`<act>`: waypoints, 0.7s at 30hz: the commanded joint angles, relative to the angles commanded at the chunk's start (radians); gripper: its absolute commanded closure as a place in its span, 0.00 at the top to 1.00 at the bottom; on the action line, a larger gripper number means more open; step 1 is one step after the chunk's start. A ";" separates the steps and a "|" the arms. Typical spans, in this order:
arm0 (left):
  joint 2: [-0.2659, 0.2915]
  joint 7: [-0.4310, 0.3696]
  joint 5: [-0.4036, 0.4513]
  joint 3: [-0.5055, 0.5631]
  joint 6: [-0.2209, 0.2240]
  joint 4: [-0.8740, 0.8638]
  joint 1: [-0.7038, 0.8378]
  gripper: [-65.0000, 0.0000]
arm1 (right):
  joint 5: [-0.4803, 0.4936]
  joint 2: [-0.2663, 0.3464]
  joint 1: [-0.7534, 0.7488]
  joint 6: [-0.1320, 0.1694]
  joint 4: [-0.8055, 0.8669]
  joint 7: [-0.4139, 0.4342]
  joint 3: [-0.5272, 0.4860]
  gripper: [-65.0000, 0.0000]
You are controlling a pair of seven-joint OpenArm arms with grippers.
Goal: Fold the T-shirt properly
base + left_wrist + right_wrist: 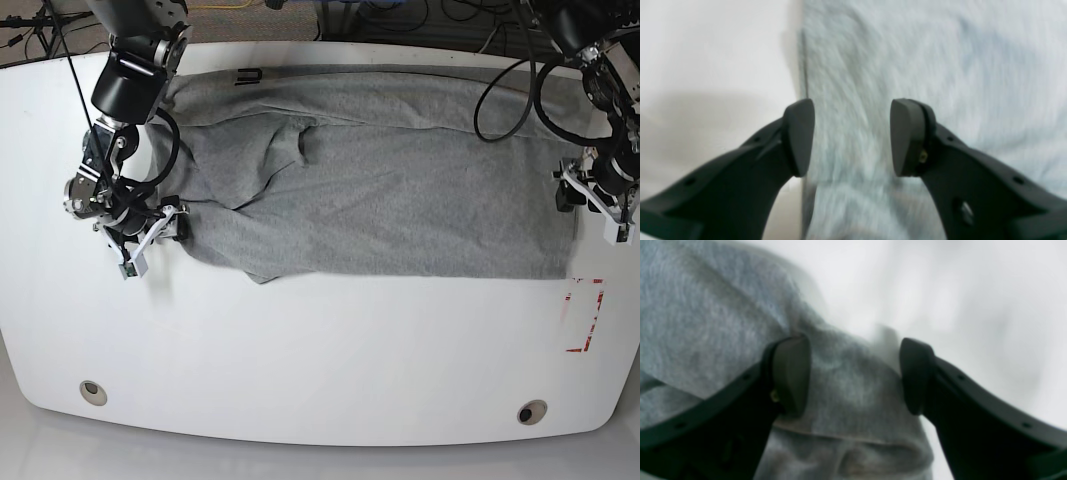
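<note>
now | left claw [851,136] wide over t-shirt [400,190] edge | right claw [855,375] wide, straddling cloth

Grey T-shirt [380,190] lying spread across far half of white desk [320,350]. Right gripper [150,232] touching shirt's one end, left gripper [597,198] touching other.

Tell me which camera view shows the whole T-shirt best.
The base view: the T-shirt lies spread across the white table, both ends in frame. The left wrist view shows only blurred grey cloth and one straight edge between the open left pincer; the right wrist view shows a rumpled hem at the open right pincer.
</note>
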 joint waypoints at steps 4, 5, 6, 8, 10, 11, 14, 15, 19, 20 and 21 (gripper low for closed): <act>0.000 -0.017 0.011 0.000 0.087 -0.135 -0.120 0.54 | 0.000 0.000 -0.003 0.000 0.000 0.002 0.000 0.28; 0.000 -0.028 0.017 0.000 0.101 -0.155 -0.135 0.56 | 0.000 0.000 -0.003 0.000 0.000 0.002 -0.002 0.23; 0.000 -0.049 0.034 0.002 0.121 -0.192 -0.161 0.60 | 0.000 0.000 -0.003 0.000 0.000 0.002 -0.002 0.16; 0.000 -0.104 0.069 0.009 0.146 -0.247 -0.196 0.69 | 0.000 0.000 -0.003 0.000 0.000 0.002 -0.002 0.06; 0.000 -0.149 0.098 0.026 0.150 -0.292 -0.219 0.75 | 0.000 0.000 -0.003 0.000 0.000 0.002 -0.002 0.05; 0.000 -0.190 0.123 0.048 0.150 -0.328 -0.236 0.79 | 0.000 0.000 -0.003 0.000 0.000 0.002 -0.002 0.06; 0.000 -0.261 0.167 0.086 0.150 -0.399 -0.256 0.80 | 0.000 0.000 -0.003 0.000 0.000 0.002 -0.002 0.06; 0.000 -0.284 0.180 0.095 0.150 -0.427 -0.264 0.80 | 0.000 0.000 -0.005 0.000 0.000 0.002 -0.002 0.06; -0.002 -0.359 0.222 0.103 0.150 -0.545 -0.305 0.80 | 0.000 0.002 -0.005 0.000 0.000 0.002 -0.002 0.06; -0.003 -0.382 0.235 0.106 0.150 -0.583 -0.316 0.80 | 0.000 0.002 -0.005 0.000 0.000 0.002 -0.002 0.06; -0.008 -0.400 0.244 0.106 0.150 -0.609 -0.324 0.80 | 0.000 0.002 -0.005 0.000 0.000 0.002 -0.002 0.06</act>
